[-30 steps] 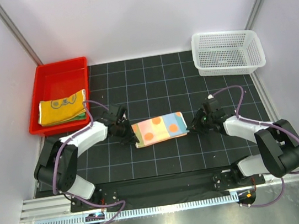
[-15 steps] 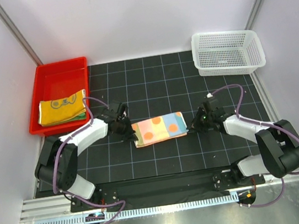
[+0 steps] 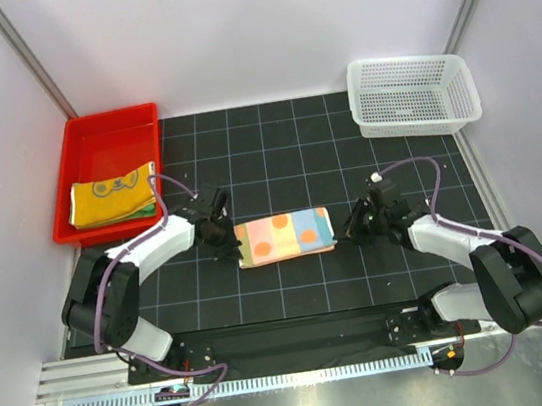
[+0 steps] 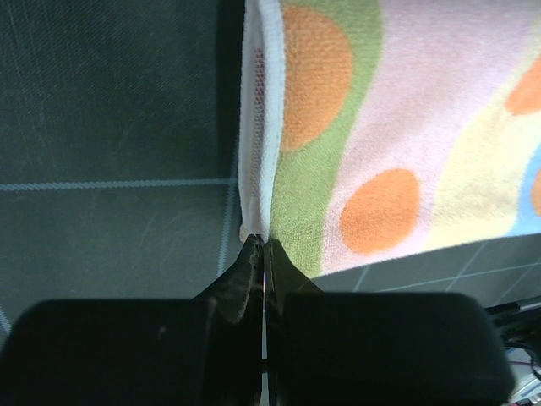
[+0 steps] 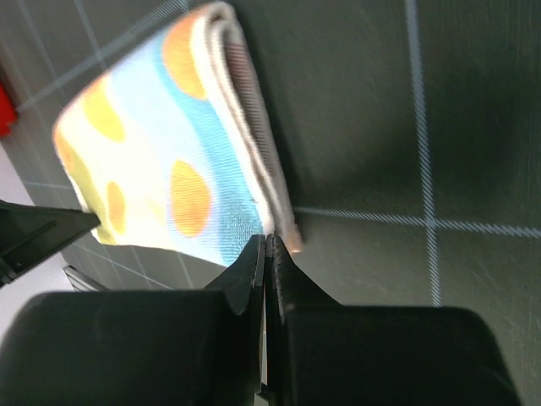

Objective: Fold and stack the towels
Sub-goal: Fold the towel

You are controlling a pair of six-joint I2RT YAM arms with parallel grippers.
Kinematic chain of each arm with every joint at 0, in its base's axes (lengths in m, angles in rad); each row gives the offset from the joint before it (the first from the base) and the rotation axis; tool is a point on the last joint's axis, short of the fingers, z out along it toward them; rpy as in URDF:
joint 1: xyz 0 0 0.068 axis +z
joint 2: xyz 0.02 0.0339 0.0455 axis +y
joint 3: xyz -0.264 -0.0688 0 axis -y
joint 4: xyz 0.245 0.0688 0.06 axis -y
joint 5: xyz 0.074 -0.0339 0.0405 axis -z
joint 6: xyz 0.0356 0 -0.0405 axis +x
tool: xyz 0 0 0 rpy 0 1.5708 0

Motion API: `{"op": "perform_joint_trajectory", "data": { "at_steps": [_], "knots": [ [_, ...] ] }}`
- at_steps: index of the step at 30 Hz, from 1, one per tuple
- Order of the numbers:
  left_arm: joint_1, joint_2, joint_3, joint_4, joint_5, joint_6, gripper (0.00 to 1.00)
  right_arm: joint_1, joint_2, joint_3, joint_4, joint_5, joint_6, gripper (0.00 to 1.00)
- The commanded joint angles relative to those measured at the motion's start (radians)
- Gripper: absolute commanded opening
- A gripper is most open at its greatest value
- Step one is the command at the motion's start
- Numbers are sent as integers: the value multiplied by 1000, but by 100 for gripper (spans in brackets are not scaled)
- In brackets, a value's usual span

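Observation:
The folded polka-dot towel [image 3: 285, 236] lies lengthwise in the middle of the black mat, between my two grippers. My left gripper [image 3: 228, 241] is shut on the towel's left end; in the left wrist view the closed tips [image 4: 263, 242] pinch the white hem of the towel [image 4: 406, 127]. My right gripper [image 3: 348, 231] is shut on the right end, its tips [image 5: 269, 241] pinching the folded edge of the towel [image 5: 161, 161]. The yellow-orange towel [image 3: 111, 193] rests on the green towel [image 3: 149, 210] inside the red tray.
The red tray [image 3: 105, 135] sits at the mat's far left corner. A white mesh basket [image 3: 412, 92] stands at the far right. White walls close in the sides and back. Both arm bases are at the near edge.
Both grippers have closed onto the ends of the polka-dot towel. The towel has shifted slightly left and now lies straighter along the mat.

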Motion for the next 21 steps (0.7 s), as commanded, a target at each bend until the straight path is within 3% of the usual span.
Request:
{"op": "perform_joint_trajectory", "data": {
  "at_steps": [1,9,15,21],
  "knots": [
    [-3,-18,-36,21,-31,20,0,20,13,-45,96,-27,18,1],
    [-3,-5,-45,34,-23,32,0,22,0,-92,148,-38,21,1],
    [-3,-28,93,-91,-49,69,0,22,-62,-26,65,-38,-2,1],
    [-3,-42,-36,-38,-81,61,0,67,-60,-182,221,-53,56,1]
  ]
}}
